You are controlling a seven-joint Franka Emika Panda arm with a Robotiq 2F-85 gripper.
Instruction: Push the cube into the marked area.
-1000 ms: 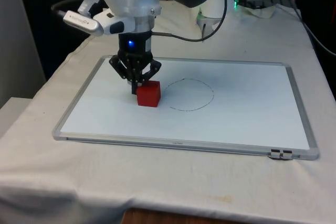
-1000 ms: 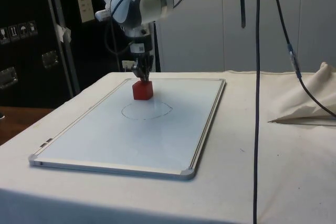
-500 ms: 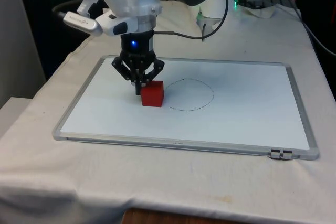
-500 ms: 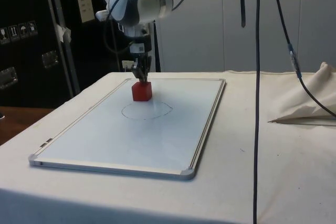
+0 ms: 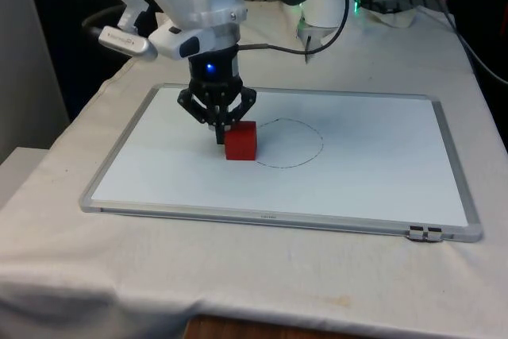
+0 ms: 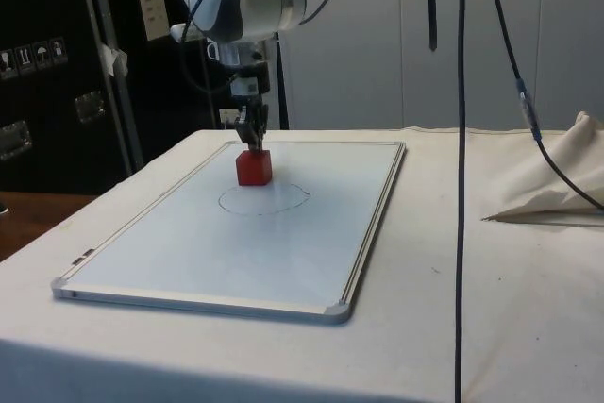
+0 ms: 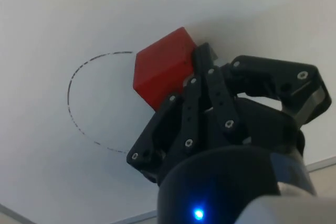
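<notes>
In the front view, the white jointed arm reaches down from above, its black two-finger gripper [image 5: 220,131] pointing straight down at the flat white metal-framed whiteboard [image 5: 381,188]. The fingers are pressed together with nothing between them, their tips against the side of the small red cube [image 5: 240,141] that faces the front view's left. The cube rests on the board at the edge of the thin dashed circle drawn in dark ink [image 5: 287,143], on the circle's side toward the front view's left.

In the side view, the arm's last link hangs vertical over the far part of the board [image 6: 283,252], and the gripper [image 6: 252,142] comes down behind the cube [image 6: 254,168], touching its upper far edge. The cube sits on the circle's [image 6: 264,199] far rim.

In the wrist view, the closed fingers [image 7: 202,74] meet at one face of the cube [image 7: 161,72], which overlaps the dashed line [image 7: 79,114].
</notes>
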